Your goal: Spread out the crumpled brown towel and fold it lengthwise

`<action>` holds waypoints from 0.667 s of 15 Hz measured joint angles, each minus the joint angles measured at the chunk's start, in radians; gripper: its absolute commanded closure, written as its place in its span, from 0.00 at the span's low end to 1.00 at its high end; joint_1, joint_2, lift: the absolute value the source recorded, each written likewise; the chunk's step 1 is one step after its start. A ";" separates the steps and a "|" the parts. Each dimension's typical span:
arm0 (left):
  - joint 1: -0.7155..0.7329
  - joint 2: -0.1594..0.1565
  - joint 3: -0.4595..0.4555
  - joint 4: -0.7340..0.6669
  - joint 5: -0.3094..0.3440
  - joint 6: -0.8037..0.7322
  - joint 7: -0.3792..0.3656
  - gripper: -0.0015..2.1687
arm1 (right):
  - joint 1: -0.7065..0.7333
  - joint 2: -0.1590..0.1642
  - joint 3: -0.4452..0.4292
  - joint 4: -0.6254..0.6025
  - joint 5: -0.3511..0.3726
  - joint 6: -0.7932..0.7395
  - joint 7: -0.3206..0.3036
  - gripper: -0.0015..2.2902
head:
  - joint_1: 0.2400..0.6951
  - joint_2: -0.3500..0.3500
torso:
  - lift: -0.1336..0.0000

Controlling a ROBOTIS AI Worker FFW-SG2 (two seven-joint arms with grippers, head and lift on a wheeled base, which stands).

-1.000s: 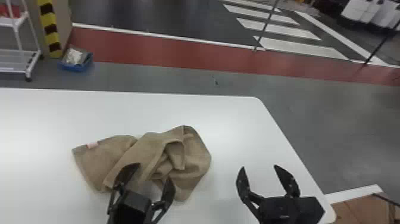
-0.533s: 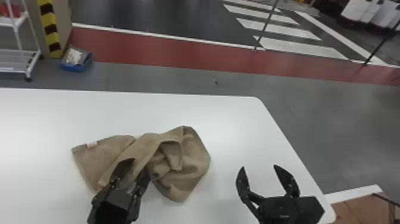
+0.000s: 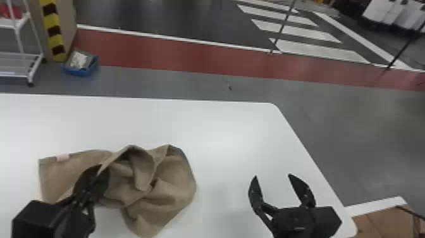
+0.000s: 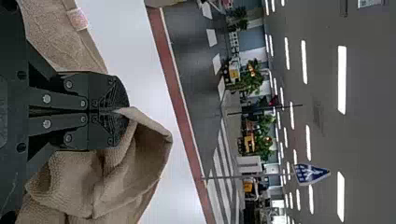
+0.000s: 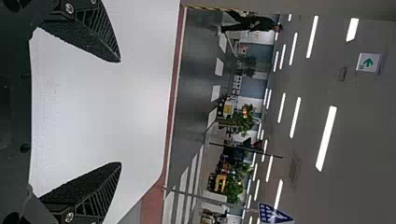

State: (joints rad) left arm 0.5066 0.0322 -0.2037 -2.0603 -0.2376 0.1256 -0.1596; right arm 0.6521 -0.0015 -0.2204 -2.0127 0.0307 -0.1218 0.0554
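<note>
My left claw [image 4: 122, 111] has just clamped onto the towel [image 3: 172, 177] near its tag [image 3: 62, 157], so spreading can probably begin.

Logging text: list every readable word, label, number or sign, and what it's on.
No words or numbers readable.
Towel: pink label, print too small.
Blue sign on a pole: white marks, unreadable.
Green-arrow sign near the ceiling: no legible words.
Right pincer: pale mark, too small.
</note>
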 measured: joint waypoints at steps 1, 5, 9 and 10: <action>0.006 0.000 0.022 -0.010 0.037 0.016 -0.029 0.99 | 0.000 0.000 0.002 -0.001 0.001 -0.001 0.015 0.04 | 1.00 0.04 | 0.07; -0.004 -0.001 0.055 -0.003 0.144 0.085 -0.075 0.99 | -0.008 0.000 0.034 -0.004 0.019 -0.011 0.079 0.05 | 1.00 0.12 | 0.07; -0.006 -0.001 0.039 0.000 0.140 0.093 -0.075 0.99 | -0.057 0.000 0.127 0.041 0.098 0.053 0.079 0.05 | 1.00 0.20 | 0.07; -0.003 0.000 0.037 -0.003 0.138 0.092 -0.075 0.99 | -0.080 0.000 0.143 0.071 0.110 0.073 0.079 0.05 | 1.00 0.21 | 0.07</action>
State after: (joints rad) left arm 0.5035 0.0320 -0.1670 -2.0630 -0.0994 0.2176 -0.2350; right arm 0.5721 -0.0015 -0.0774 -1.9419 0.1405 -0.0488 0.1344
